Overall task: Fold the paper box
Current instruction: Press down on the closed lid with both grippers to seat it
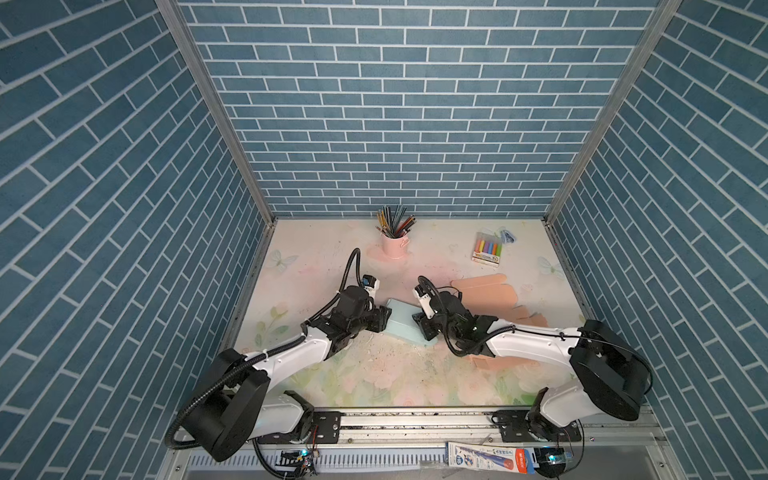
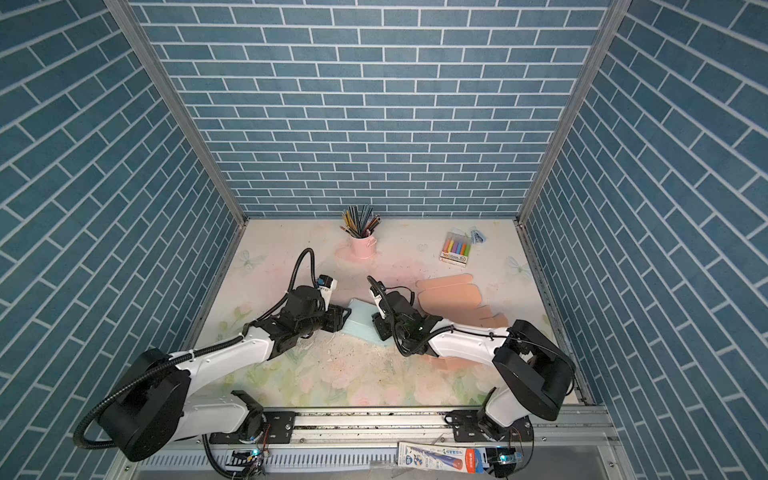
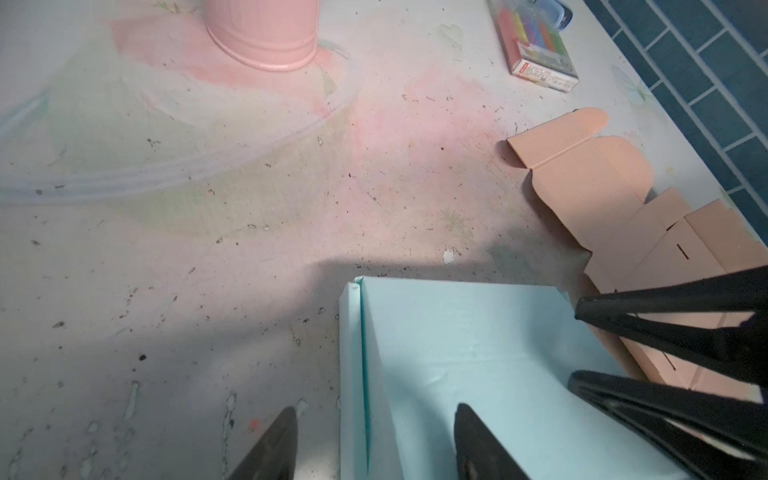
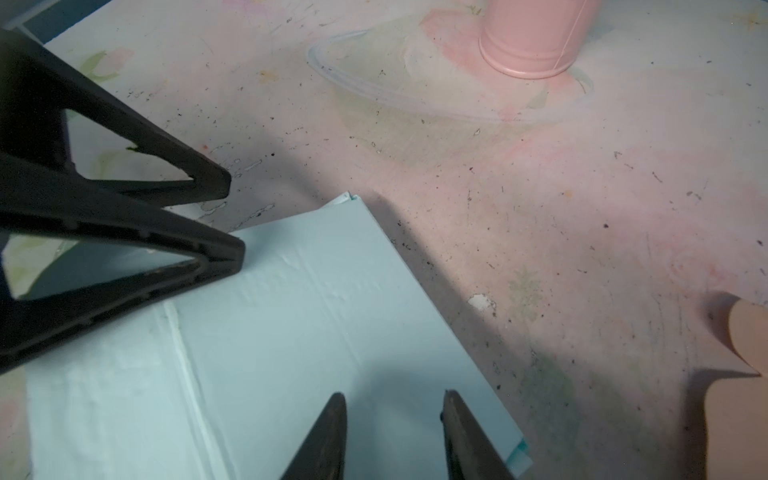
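Plainly left gripper (image 3: 375, 409), right gripper (image 4: 394, 395) half-open, empty, over paper box (image 1: 404, 322); marker pack (image 1: 487, 248) illegible

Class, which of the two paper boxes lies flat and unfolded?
The peach box, spread flat on the right; the light blue box in the middle is folded up.

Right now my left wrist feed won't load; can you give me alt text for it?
The left gripper, jaws apart, straddles one side edge of the light blue paper box. The open right gripper reaches over its opposite side, a flat peach cardboard blank beyond. A pink cup and marker pack sit farther off.
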Controlling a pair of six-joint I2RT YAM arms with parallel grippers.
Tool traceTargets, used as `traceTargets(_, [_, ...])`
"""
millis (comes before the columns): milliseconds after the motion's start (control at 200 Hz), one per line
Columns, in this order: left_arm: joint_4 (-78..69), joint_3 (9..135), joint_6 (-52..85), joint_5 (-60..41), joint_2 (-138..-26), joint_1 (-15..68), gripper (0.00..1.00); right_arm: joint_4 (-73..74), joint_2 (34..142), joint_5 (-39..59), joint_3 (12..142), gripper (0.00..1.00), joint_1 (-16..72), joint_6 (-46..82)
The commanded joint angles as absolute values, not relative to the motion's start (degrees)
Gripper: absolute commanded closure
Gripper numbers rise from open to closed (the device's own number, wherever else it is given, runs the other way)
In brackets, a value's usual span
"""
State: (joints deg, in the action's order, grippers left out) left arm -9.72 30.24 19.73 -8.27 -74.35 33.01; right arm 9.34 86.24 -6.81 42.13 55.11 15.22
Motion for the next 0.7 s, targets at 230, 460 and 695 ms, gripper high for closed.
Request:
traceTargets(230, [-12.15,27.55,19.64,-8.57,-75.06,32.73,0.39,8.8,85.91,-7.44,41.14,0.6,54.96,17.47])
traceTargets(460, [-12.72,26.03,19.93,-8.3,-74.89,32.82,0.39,7.79,83.82,-7.94,40.34,0.6,54.59,19.18])
traceTargets(695, [-13.54,25.14,20.39,-8.53,-75.21,33.19,0.39,6.03,80.59,-5.85,40.02,0.6,53.5,21.14])
